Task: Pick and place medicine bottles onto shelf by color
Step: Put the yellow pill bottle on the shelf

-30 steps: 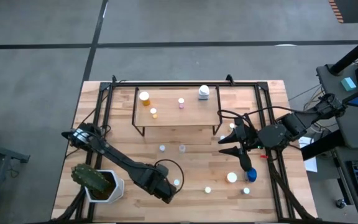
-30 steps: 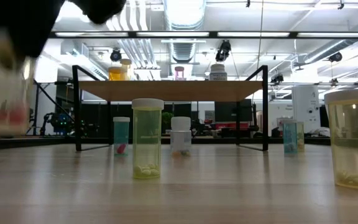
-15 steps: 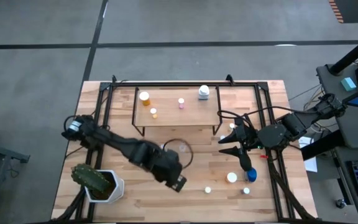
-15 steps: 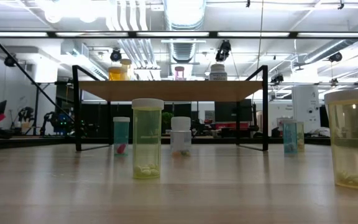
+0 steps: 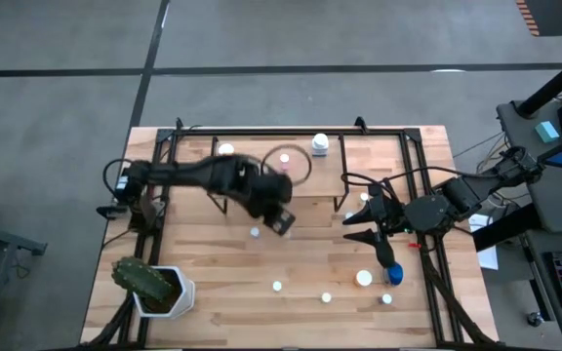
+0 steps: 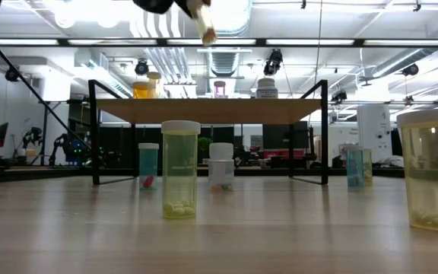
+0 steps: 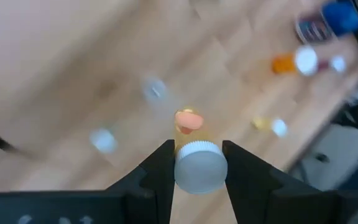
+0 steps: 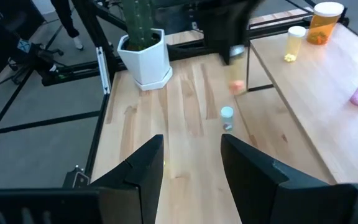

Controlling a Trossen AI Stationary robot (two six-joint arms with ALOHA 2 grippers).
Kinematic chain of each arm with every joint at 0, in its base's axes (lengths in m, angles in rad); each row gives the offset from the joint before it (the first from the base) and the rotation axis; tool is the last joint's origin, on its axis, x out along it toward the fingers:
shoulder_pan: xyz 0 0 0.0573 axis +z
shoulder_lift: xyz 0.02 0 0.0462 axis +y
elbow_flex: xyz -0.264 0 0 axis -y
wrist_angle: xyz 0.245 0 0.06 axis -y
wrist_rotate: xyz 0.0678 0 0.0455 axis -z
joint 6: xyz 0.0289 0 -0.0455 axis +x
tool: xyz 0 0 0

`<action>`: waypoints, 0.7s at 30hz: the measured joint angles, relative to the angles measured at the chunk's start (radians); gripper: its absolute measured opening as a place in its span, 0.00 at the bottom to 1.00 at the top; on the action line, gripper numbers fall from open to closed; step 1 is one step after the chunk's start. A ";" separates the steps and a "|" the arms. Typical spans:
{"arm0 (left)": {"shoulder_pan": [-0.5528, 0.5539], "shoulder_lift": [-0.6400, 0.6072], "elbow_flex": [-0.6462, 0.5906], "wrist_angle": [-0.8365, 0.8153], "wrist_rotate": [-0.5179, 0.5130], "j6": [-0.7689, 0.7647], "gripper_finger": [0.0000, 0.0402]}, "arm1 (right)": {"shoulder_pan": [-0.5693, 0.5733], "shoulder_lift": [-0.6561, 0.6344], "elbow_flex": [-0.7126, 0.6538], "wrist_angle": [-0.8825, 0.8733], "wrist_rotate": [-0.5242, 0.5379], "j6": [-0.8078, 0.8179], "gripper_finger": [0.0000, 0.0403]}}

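Left wrist view: the left gripper (image 7: 197, 167) pinches a small bottle (image 7: 197, 163) with a white cap, high above the table near the shelf (image 5: 301, 180). The right gripper (image 5: 357, 222) waits, fingers apart, holding nothing.

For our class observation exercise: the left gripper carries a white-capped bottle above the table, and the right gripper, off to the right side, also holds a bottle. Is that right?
Not quite. The right gripper holds nothing: the right wrist view shows only bare table between its open fingers. The rest stands: the left gripper is shut on a white-capped bottle, carried above the table.
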 joint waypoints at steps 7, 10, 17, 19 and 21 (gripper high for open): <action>0.148 0.000 0.010 -0.027 -0.137 0.209 0.25 | 0.000 0.000 0.000 0.000 0.046 -0.001 0.37; 0.203 0.003 0.004 -0.049 -0.169 0.262 0.25 | 0.000 0.000 0.000 0.000 0.046 0.000 0.37; 0.326 0.004 0.000 -0.073 -0.194 0.394 0.25 | 0.000 0.000 0.000 0.005 0.047 0.002 0.37; 0.363 0.005 0.000 -0.073 -0.195 0.428 0.25 | 0.000 0.000 0.000 0.005 0.047 0.003 0.37; 0.399 0.005 -0.002 -0.072 -0.195 0.458 0.25 | 0.000 0.000 0.000 0.005 0.047 0.003 0.37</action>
